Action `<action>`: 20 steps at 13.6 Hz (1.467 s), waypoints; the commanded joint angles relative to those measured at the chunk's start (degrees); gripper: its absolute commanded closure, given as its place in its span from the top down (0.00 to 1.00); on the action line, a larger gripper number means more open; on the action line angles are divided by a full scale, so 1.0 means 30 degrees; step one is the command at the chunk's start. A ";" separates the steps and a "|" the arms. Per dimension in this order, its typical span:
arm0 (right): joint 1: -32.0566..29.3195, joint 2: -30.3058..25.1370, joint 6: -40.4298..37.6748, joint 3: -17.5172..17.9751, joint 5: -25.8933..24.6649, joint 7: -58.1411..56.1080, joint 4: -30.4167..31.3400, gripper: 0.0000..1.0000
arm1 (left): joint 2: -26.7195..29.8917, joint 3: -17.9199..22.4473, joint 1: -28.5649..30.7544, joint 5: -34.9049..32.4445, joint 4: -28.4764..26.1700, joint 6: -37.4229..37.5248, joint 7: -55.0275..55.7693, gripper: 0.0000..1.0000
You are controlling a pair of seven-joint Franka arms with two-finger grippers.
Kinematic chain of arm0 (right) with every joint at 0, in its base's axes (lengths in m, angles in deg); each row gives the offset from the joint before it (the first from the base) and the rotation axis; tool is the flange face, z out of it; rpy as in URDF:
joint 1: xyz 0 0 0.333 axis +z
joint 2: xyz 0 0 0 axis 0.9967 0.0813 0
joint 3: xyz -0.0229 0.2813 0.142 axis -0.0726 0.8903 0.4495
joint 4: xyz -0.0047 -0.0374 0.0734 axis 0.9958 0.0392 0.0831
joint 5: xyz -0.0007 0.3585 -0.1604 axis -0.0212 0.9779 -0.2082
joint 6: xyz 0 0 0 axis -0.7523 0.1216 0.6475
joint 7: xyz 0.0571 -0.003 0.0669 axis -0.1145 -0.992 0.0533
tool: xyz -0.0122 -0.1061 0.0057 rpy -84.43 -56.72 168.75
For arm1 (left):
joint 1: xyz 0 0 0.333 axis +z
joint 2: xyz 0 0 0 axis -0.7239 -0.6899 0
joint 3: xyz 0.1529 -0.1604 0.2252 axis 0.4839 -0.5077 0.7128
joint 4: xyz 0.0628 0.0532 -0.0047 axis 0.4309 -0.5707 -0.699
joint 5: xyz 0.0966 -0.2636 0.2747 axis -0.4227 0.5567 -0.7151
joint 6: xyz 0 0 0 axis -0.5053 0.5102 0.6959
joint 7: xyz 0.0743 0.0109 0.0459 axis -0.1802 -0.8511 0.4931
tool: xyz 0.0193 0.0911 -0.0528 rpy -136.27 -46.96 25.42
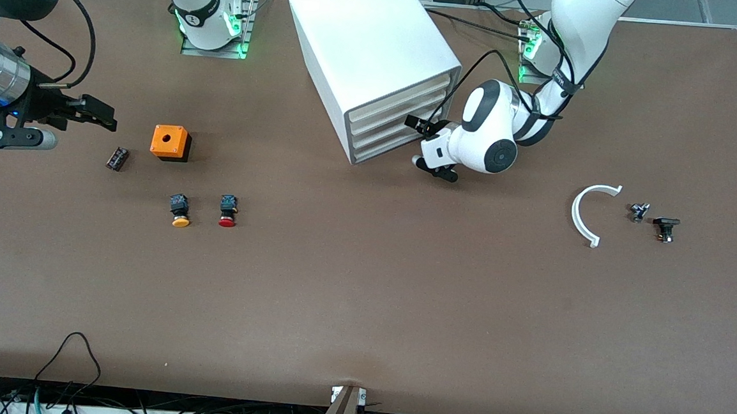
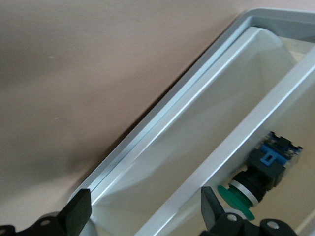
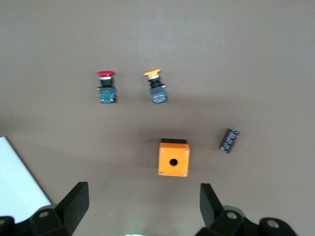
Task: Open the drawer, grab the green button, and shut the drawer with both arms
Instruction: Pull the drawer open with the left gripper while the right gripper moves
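The white cabinet stands at the table's back middle. Its four drawers look pushed in; the lowest drawer sits just above the table. My left gripper is open at the drawer fronts, at the cabinet's corner toward the left arm's end. In the left wrist view its open gripper straddles a white drawer front. The green-capped button lies inside, past a white lip; I cannot tell in which drawer. My right gripper is open and empty, up over the table at the right arm's end.
An orange box, a small black block, a yellow-capped button and a red-capped button lie toward the right arm's end. A white arc and small dark parts lie toward the left arm's end.
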 commanded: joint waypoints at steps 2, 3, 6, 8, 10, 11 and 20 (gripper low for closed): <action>0.0016 0.0550 -0.0085 -0.0075 0.1179 -0.1663 -0.0525 1.00 | -0.0022 -0.0476 -0.0155 0.1304 -0.0540 -0.0089 -0.3118 0.98; -0.0013 0.0608 0.0061 -0.0075 0.1265 -0.1613 -0.0613 1.00 | -0.0052 -0.0476 -0.0126 0.1304 -0.0540 -0.0089 -0.3386 0.98; 0.0016 0.0900 0.0560 -0.0076 0.1237 -0.1729 -0.1108 1.00 | -0.0402 -0.0185 0.0049 0.1362 -0.0482 -0.0060 -0.5428 0.98; 0.0307 0.1427 0.0561 -0.0046 0.1150 -0.1905 -0.1608 1.00 | -0.0521 0.0022 0.0109 0.1567 -0.0482 -0.0060 -0.6491 0.98; 0.0630 0.1837 0.0561 -0.0046 0.1032 -0.1905 -0.1901 1.00 | -0.0550 0.0022 0.0109 0.1655 -0.0482 -0.0118 -0.6930 0.98; 0.0660 0.2042 0.0561 -0.0046 0.1032 -0.1905 -0.2077 1.00 | -0.0579 0.0022 0.0080 0.2004 -0.0482 -0.0147 -0.7339 0.98; 0.1773 0.4471 0.0561 -0.0046 0.1148 -0.1963 -0.4797 1.00 | -0.0873 0.2654 0.0080 0.2095 0.0074 -0.0236 -0.8953 0.00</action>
